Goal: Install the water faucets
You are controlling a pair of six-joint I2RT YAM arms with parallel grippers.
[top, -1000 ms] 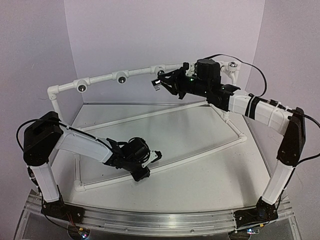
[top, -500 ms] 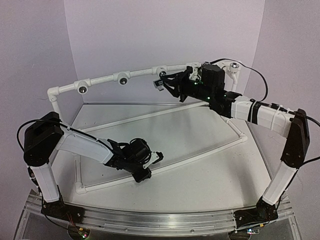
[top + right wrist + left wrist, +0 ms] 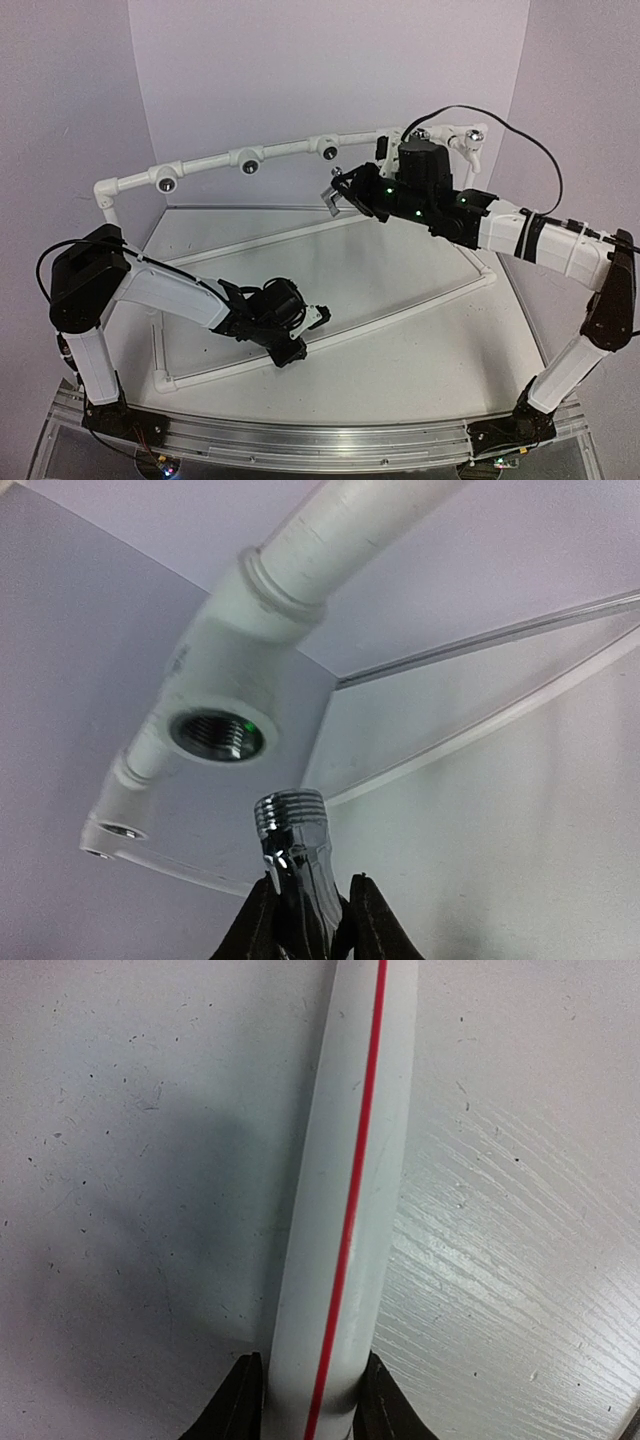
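Right gripper (image 3: 305,898) is seen pinched narrowly on the silver water faucet (image 3: 292,832), with the two black fingers pressed against either side of its chrome body. Only the threaded end and the shank below it are shown in the right wrist view; the spout and handle are hidden. The threaded end is turned toward the threaded socket (image 3: 217,734) of a white tee fitting (image 3: 225,670). A gap is seen between the two, so no contact is made. From above, the right gripper (image 3: 335,195) is held in the air in front of the upper rail (image 3: 205,160) of the pipe frame. The faucet (image 3: 329,198) is carried just below and in front of one of the rail's round sockets (image 3: 328,151).

Left gripper (image 3: 310,1400) is closed part-way around a white pipe (image 3: 345,1190) marked with a red stripe (image 3: 360,1160), and its dark fingertips are set against both sides of the pipe. In the top view the left gripper (image 3: 310,318) is placed low over the table (image 3: 400,330), on the frame's near rail.
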